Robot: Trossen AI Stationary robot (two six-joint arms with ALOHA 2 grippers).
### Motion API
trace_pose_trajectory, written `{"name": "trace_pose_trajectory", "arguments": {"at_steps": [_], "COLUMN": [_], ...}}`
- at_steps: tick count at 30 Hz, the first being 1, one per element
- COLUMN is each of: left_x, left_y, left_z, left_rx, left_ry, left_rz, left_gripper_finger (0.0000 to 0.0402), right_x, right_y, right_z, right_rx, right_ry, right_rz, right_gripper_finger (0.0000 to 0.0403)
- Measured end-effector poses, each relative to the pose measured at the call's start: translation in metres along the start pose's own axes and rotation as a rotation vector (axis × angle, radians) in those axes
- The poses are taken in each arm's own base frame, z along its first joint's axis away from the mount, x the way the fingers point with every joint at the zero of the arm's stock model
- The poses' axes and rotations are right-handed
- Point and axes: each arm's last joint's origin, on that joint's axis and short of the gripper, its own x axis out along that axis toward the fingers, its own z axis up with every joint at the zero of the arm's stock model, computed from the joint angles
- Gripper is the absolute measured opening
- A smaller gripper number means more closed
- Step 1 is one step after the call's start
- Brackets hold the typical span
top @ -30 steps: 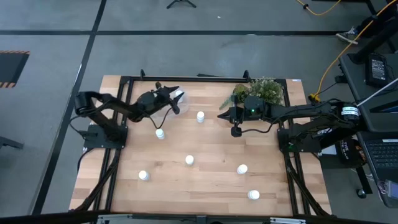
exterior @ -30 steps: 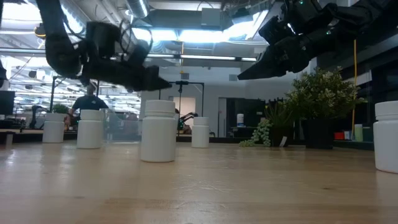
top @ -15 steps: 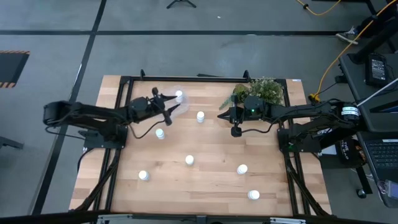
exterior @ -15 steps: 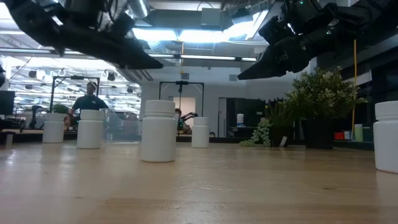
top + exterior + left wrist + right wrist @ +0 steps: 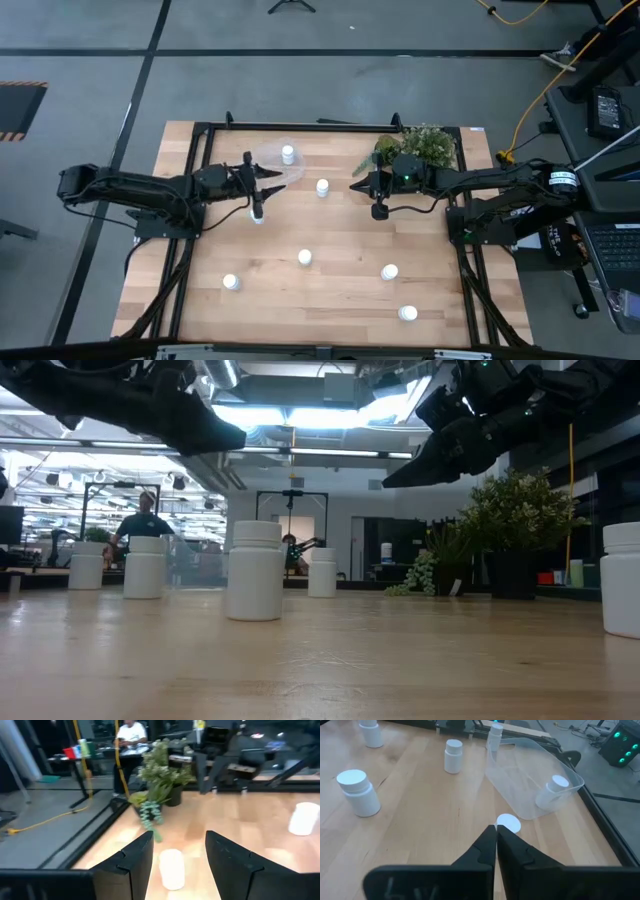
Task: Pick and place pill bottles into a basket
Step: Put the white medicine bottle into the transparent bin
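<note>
High view. Light wooden table (image 5: pixel 330 300) in a black frame. The shallow clear-plastic basket with rounded corners (image 5: pixel 272 160) lies near the far edge, left of centre, with one small white capped pill bottle (image 5: pixel 288 154) standing inside it. Six more white pill bottles stand loose on the boards: one by the left gripper (image 5: pixel 256 192), one mid-table near the far edge (image 5: pixel 322 187), one in the centre (image 5: pixel 305 258), and three toward the near edge (image 5: pixel 231 283) (image 5: pixel 389 271) (image 5: pixel 407 313). The left gripper's tips reach past the nearest loose bottle (image 5: pixel 257 213), just on the near side of the basket; likely chosen as the shortest carry. The right gripper (image 5: pixel 357 187) hangs mid-table beside a green bushy plant (image 5: pixel 420 145) at the far right corner, waiting clear of the work.

Low view. Bottles upright on the boards; both arms hang above them, touching nothing.

Left wrist view. Two dark fingers (image 5: pixel 131 865) stand spread with nothing between them, and a bottle (image 5: pixel 171 869) stands on the table in line with the gap, well beyond the fingertips.

Right wrist view. Fingers (image 5: pixel 487 851) pressed together, empty. The basket (image 5: pixel 517 777) shows ahead with its bottle (image 5: pixel 551 790) against the wall, and a loose bottle's cap (image 5: pixel 508 824) just past the fingertips.
</note>
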Motion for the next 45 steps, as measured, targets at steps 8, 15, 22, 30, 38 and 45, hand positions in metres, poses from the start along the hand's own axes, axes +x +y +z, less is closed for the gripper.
{"name": "trace_pose_trajectory", "arguments": {"at_steps": [8, 15, 22, 30, 38, 45], "left_x": [0.012, 0.023, 0.022, 0.017, 0.001, -0.014], "left_y": [-0.004, -0.007, -0.008, -0.012, -0.025, -0.032], "left_z": [-0.013, -0.021, -0.023, -0.006, 0.031, 0.051], "left_rx": [0.007, -0.020, -0.059, -0.036, -0.022, 0.076], "left_ry": [0.074, 0.089, 0.125, 0.341, 0.608, 0.714], "left_rz": [-0.007, -0.033, -0.028, 0.027, -0.020, -0.072], "left_gripper_finger": [0.0174, 0.0171, 0.0171, 0.0171, 0.0171, 0.0171], "right_x": [0.000, 0.000, 0.000, 0.000, 0.000, 0.000], "right_y": [-0.001, -0.001, -0.001, -0.001, -0.001, -0.001], "right_z": [0.004, 0.004, 0.004, 0.004, 0.004, 0.004], "right_rx": [-0.009, -0.013, -0.014, -0.014, -0.014, -0.014], "right_ry": [-0.042, -0.044, -0.045, -0.045, -0.044, -0.044], "right_rz": [-0.012, -0.013, -0.013, -0.013, -0.015, -0.015], "right_gripper_finger": [0.0019, 0.0019, 0.0019, 0.0019, 0.0019, 0.0019]}}
